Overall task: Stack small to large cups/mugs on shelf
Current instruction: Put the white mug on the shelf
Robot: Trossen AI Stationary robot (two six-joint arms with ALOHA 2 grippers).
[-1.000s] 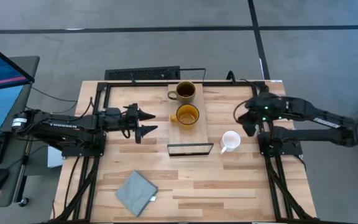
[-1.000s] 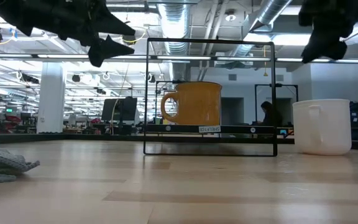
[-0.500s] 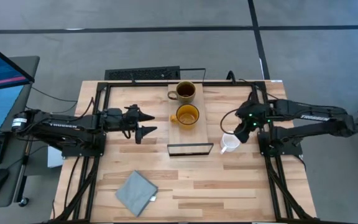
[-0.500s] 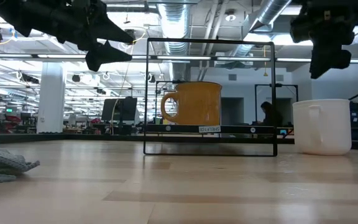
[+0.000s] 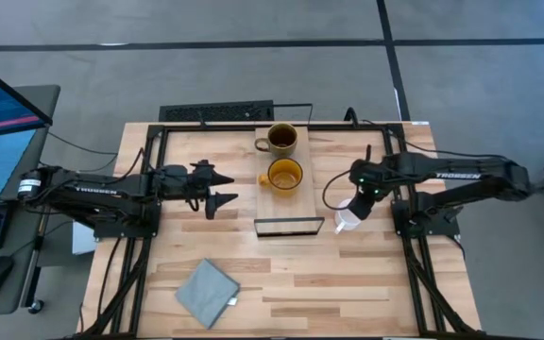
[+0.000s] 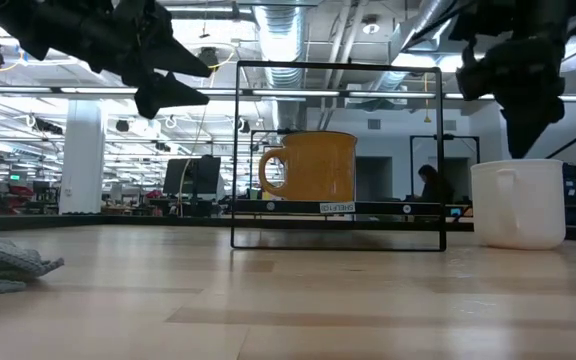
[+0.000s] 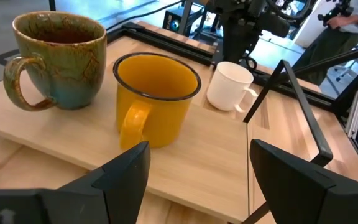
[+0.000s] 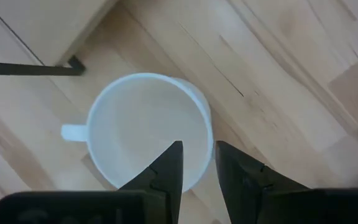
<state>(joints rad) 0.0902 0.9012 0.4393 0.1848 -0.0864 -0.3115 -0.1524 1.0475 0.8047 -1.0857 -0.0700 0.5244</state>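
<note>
The right gripper hangs directly over the small white mug, its two dark fingers parted by a narrow gap and lined up astride the mug's rim, one tip over the hollow, the other over the outer wall; nothing is gripped yet. In the low view the gripper stands just above the mug, tips pointing down.

The mug sits upright on the slatted tabletop, just beside the wire-framed end of the light-wood shelf, its handle turned toward the shelf. It looks like glazed ceramic: stiff, smooth, probably slick, light enough for one arm, and likely to chip if dropped. The wall at the rim, away from the handle, seems the natural hold, since a pinch there would carry it upright.

From the gripper outward, the right arm reaches in from the table's right edge, bent at the wrist so that the gripper points straight down.

On the shelf stand the yellow mug and, behind it, the brown-olive mug, both upright and empty.

The left gripper waits raised over the table to the left of the shelf, fingers spread wide and empty, facing the mugs. A grey-blue cloth lies near the front edge.
</note>
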